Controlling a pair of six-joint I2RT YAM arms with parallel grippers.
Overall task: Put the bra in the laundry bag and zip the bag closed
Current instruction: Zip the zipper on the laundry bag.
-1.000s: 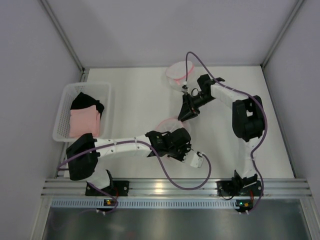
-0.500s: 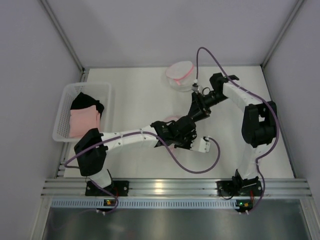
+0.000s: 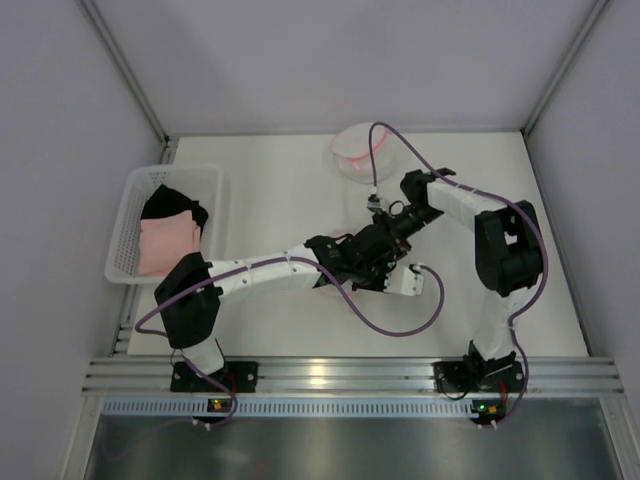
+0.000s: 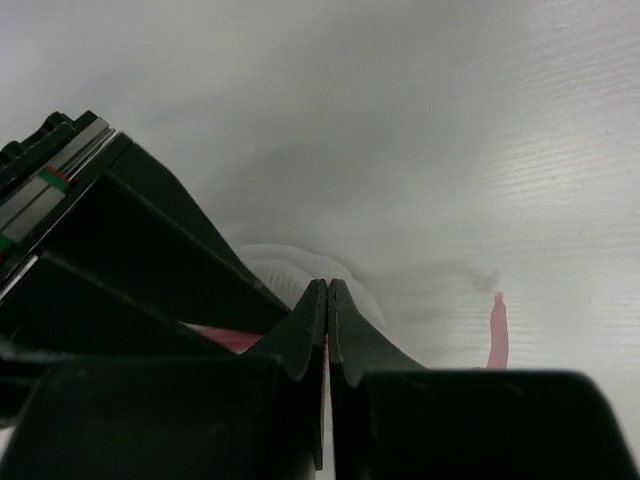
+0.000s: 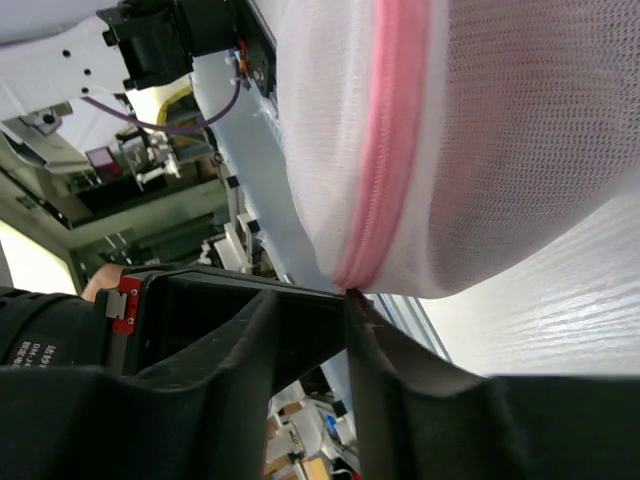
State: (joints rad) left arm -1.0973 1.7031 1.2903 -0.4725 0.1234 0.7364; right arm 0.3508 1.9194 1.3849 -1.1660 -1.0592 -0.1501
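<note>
zero gap in left pincer [image 4: 327, 292], clenched just above white mesh laundry bag with pink zipper [image 5: 490, 140] mid white bench [image 3: 270, 200]; right pincer [image 5: 308, 302] at zipper's end, can't tell if grasping.

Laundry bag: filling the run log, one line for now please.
left gripper shut | right gripper at pink zipper | laundry bag mid-table

The left arm [image 3: 270, 270] is stretched further across the table [image 3: 260, 190] and the left gripper [image 4: 327, 300] is carried rightward to the middle; the right gripper [image 5: 312, 300] is brought down and inward to meet it (the pink loop once seen lying between them is now covered by both).
</note>
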